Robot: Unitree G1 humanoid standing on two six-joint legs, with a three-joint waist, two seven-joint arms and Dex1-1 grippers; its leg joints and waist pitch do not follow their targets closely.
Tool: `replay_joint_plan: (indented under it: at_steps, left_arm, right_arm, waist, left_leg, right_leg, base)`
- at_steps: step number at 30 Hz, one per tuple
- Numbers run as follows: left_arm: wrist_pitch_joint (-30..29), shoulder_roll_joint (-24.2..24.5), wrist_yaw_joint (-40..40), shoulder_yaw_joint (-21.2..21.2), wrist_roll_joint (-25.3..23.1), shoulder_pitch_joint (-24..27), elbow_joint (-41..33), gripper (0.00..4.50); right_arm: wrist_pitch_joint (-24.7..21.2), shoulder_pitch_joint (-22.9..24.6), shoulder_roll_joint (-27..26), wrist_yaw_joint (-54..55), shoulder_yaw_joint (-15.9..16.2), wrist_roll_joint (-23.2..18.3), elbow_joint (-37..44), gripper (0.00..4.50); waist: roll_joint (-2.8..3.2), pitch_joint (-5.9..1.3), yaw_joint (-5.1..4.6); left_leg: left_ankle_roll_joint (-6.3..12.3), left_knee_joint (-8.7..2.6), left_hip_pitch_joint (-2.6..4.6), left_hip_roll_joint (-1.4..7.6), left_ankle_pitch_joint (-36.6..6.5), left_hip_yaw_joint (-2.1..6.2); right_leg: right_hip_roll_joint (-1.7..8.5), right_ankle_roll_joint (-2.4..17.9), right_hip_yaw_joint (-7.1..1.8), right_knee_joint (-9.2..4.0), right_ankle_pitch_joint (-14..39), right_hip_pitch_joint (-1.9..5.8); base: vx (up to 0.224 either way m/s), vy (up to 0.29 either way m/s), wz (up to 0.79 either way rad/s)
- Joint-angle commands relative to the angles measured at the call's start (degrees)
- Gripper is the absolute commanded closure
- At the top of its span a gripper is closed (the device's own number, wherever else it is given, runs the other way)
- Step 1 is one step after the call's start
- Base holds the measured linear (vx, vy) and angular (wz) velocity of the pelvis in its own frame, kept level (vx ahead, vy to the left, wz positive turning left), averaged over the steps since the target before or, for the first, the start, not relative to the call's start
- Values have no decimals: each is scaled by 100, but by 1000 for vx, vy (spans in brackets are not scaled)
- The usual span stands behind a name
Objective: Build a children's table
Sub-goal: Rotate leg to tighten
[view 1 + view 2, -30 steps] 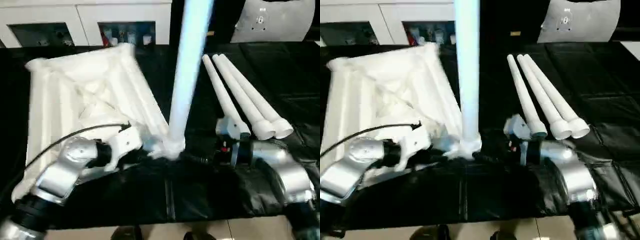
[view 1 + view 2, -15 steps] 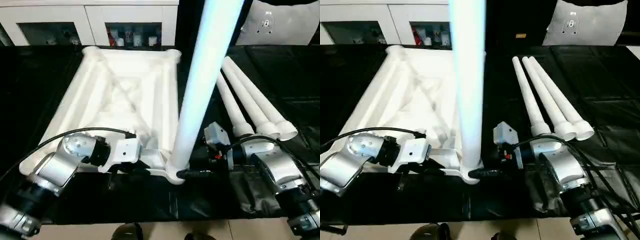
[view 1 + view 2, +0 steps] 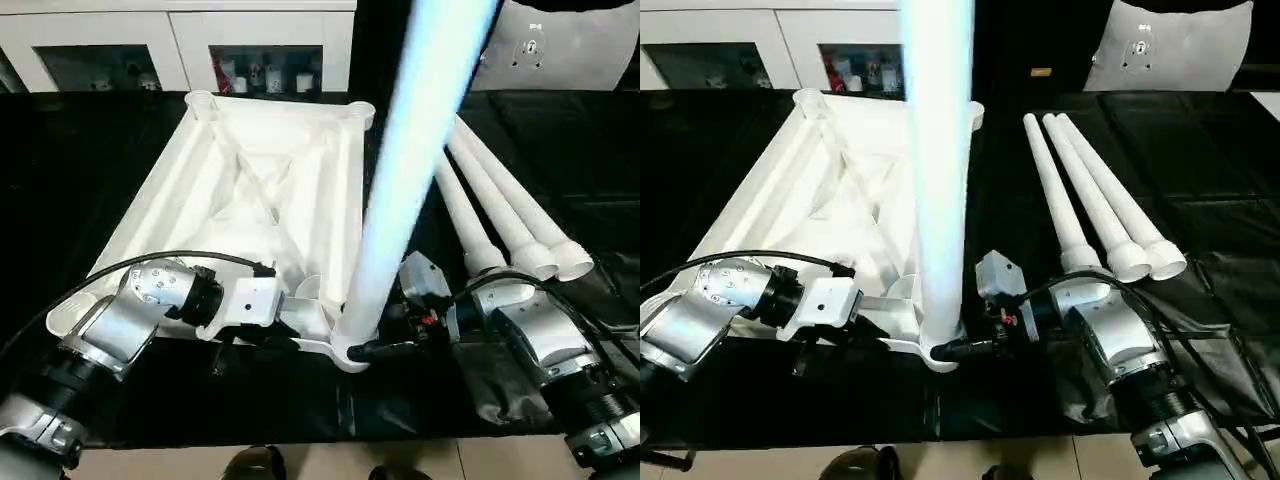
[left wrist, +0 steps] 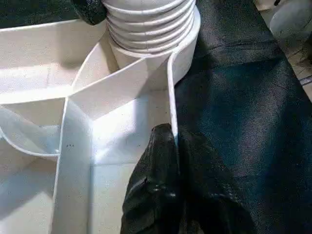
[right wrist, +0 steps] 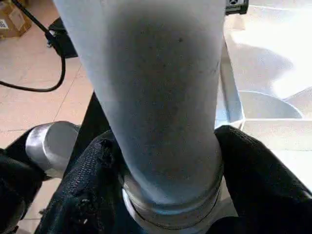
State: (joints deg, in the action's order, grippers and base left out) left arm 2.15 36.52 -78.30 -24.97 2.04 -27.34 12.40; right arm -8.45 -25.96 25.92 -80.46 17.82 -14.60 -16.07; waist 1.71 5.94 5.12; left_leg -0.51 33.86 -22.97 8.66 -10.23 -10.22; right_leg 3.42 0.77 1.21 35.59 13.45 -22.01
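The upright leg (image 3: 405, 190) runs out past the top of both head views, so its upper end is cut off. Its lower end sits in the near right corner socket (image 3: 345, 350) of the overturned table top (image 3: 255, 190), which lies ribs-up on the black-covered work table (image 3: 600, 150). The leg also hides part of the top's right edge.

The left gripper (image 4: 176, 146) is pinched shut on the thin side wall of the table top just beside that socket, one finger (image 4: 156, 190) inside the rim and one outside.

The right gripper (image 5: 165, 161) has a black finger (image 5: 85, 190) on either side of the leg's base; the pads seem to press the tube, though real contact is hard to judge this close.

Three more legs (image 3: 1095, 205) lie side by side on the black cover, right of the top, their flared ends toward the robot.

White cabinets (image 3: 200, 35) stand behind, and a flat white rounded panel (image 3: 1165, 45) at far right.
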Motion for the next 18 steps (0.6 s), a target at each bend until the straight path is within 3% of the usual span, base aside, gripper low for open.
replay_joint_plan:
  at_steps: [1, 5, 8, 18]
  left_arm:
    - [105, 9, -225, -306, -237, 50, 86, 450]
    - [147, 3, -233, -295, -240, 22, 153, 450]
    - [191, 4, -263, -290, -252, -1, 204, 450]
    - [296, 21, -324, -303, -290, -87, 343, 450]
  right_arm:
    - [-177, -75, -1, -80, -20, -92, 27, 117]
    - [5, -16, 23, -20, -11, -10, 58, 78]
    - [209, 33, -18, 86, 5, 87, 70, 78]
    - [158, 56, -8, -34, 96, 51, 118, 78]
  waist:
    - [-15, -375, -13]
    - [-2, -372, -6]
    - [-11, -369, -14]
    - [-5, -345, -15]
  left_leg:
    - [576, -398, 187, 493, -588, 151]
    - [519, -403, 190, 499, -625, 151]
    - [507, -404, 192, 492, -635, 147]
    - [423, -430, 196, 502, -832, 151]
  right_leg:
    - [522, 1760, -206, -296, -295, 181]
    - [529, 1741, -210, -299, -235, 170]
    - [521, 1738, -211, -298, -279, 168]
    - [530, 1708, -222, -330, -14, 163]
  base:
    - [0, 0, 0]
    - [0, 0, 0]
    - [0, 0, 0]
    - [0, 0, 0]
